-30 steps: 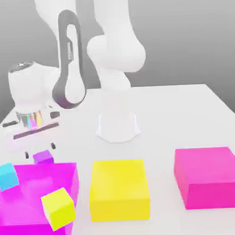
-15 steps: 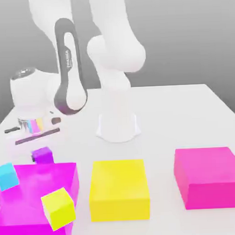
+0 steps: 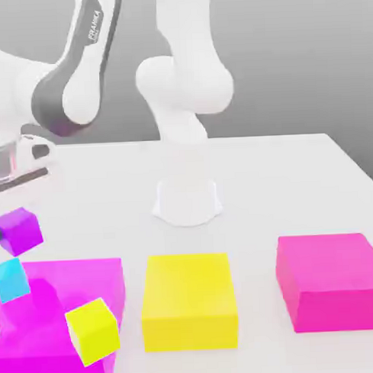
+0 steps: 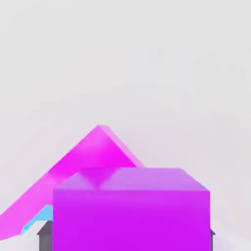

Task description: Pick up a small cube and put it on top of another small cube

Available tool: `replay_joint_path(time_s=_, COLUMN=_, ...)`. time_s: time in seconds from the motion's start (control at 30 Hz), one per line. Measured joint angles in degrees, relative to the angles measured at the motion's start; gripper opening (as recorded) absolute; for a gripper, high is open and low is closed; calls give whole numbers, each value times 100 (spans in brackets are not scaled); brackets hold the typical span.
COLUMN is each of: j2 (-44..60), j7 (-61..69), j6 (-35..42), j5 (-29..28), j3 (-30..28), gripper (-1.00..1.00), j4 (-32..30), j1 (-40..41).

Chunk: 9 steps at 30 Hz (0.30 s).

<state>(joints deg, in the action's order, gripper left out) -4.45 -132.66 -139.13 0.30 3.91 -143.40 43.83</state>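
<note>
Tabletop (image 3: 251, 187) spreads across the exterior view, and we see three large blocks along its lower part: magenta (image 3: 73, 309) at lower left, yellow (image 3: 189, 300) at lower centre, pink (image 3: 335, 282) at lower right. We spot no open container among them. Our gripper (image 4: 131, 240), partly cut off at the exterior view's left edge, is closed on the small purple cube (image 3: 19, 231), its fingers on opposite sides, holding it aloft at left. Small yellow cube (image 3: 93, 331) and small cyan cube (image 3: 11, 280) appear tilted over the magenta block.
</note>
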Motion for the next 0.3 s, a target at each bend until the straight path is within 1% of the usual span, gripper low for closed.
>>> replay_joint_path(time_s=0.07, j2=65, j7=123, j6=261, j5=0, j3=26, gripper=-100, j4=324, j1=-113)
replay_joint_path(time_s=0.17, j2=520, j7=128, j6=-216, j5=-54, j3=29, gripper=-100, j4=298, j1=-123)
replay_joint_path(time_s=0.2, j2=669, j7=122, j6=-404, j5=-65, j3=30, gripper=100, j4=258, j1=-125)
replay_joint_path(time_s=0.3, j2=669, j7=122, j6=-404, j5=-65, j3=30, gripper=100, j4=258, j1=-126)
